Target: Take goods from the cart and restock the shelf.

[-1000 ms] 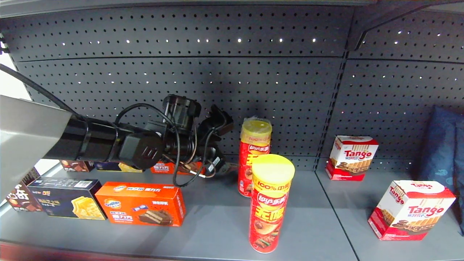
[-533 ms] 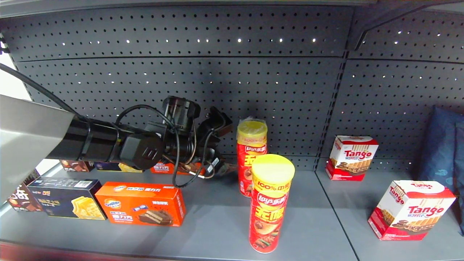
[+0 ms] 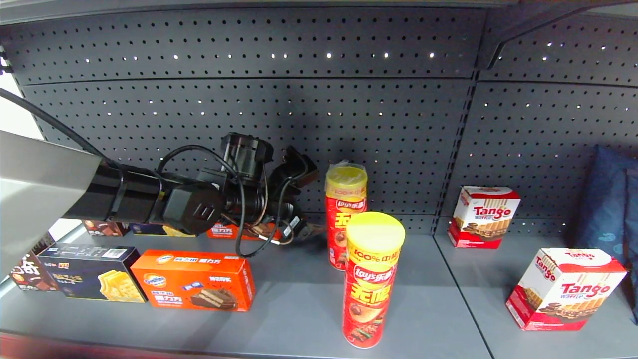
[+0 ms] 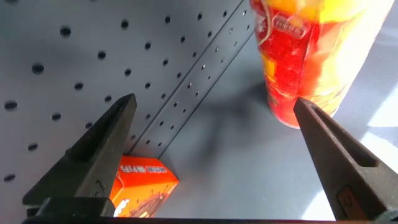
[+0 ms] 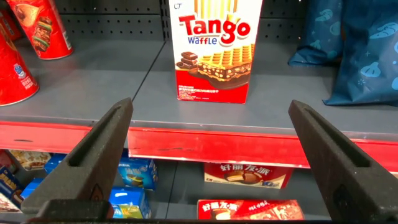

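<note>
Shelf [image 3: 299, 304] holds rear chip can [image 3: 346, 214], upright, close to pegboard back.
Left gripper [image 4: 214, 102]: just left of rear chip can, fingers spread, nothing between them, no contact.
Second can [image 3: 371, 279]: just in front of rear chip can.
Orange box [image 3: 194, 286]: front-left of it.
Right gripper [image 5: 210, 104]: spread, empty, facing waffle box [image 5: 214, 50], which is front-right of rear chip can.

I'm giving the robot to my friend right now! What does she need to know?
Left hand: open, empty, deep in the shelf, beside the rear can and not touching it.
Right hand: open, empty, in front of the shelf edge, facing a wafer box.
Things: rear can and front can stand upright; orange box lies to their left.
Done: the rear can looks placed.
Left: draw the left arm out, then probably fetch more goods.
</note>
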Robot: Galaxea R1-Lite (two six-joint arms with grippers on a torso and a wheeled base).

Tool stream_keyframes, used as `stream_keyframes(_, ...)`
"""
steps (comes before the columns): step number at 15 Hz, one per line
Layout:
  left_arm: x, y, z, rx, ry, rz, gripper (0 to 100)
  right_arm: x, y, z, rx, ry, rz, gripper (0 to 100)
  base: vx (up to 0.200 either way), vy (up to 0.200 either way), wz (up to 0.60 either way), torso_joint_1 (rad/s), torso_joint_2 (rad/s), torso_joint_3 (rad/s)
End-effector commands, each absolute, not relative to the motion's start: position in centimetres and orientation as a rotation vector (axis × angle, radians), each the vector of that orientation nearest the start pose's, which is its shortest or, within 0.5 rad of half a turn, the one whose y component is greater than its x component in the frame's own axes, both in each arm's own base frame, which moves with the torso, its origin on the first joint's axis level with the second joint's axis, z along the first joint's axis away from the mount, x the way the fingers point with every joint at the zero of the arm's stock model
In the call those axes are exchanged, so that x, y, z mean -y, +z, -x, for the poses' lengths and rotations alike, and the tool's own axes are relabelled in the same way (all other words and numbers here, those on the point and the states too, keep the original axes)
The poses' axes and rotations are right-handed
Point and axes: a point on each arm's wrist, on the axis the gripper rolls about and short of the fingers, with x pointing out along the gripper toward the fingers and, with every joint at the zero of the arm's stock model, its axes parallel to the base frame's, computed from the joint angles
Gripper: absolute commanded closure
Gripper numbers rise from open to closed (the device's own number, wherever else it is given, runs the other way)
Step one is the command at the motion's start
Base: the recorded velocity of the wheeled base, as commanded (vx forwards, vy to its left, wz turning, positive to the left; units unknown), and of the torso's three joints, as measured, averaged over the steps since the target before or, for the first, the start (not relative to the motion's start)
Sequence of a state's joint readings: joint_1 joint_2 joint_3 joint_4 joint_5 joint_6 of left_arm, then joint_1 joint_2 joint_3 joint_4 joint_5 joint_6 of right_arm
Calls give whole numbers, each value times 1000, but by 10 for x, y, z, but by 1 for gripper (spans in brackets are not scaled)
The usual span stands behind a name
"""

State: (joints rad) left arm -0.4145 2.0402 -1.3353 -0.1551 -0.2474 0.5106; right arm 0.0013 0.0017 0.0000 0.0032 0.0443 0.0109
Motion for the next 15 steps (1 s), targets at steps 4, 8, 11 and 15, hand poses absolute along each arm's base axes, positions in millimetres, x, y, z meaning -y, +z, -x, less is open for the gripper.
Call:
stream_keyframes(4,168,155,-369,-392,-770,-527,0,-1,75,23,-6,46,-11,0,0,0,0,0,0,0)
stream_keyframes(8,173,149,-370,-399,-783,-531,0,-1,75,23,-6,46,-11,0,0,0,0,0,0,0)
stream_keyframes(11,178,142,-372,-412,-793,-532,0,-1,75,23,-6,46,-11,0,0,0,0,0,0,0)
stream_keyframes(15,186,142,-374,-402,-808,-536,0,-1,75,23,-6,46,-11,0,0,0,0,0,0,0)
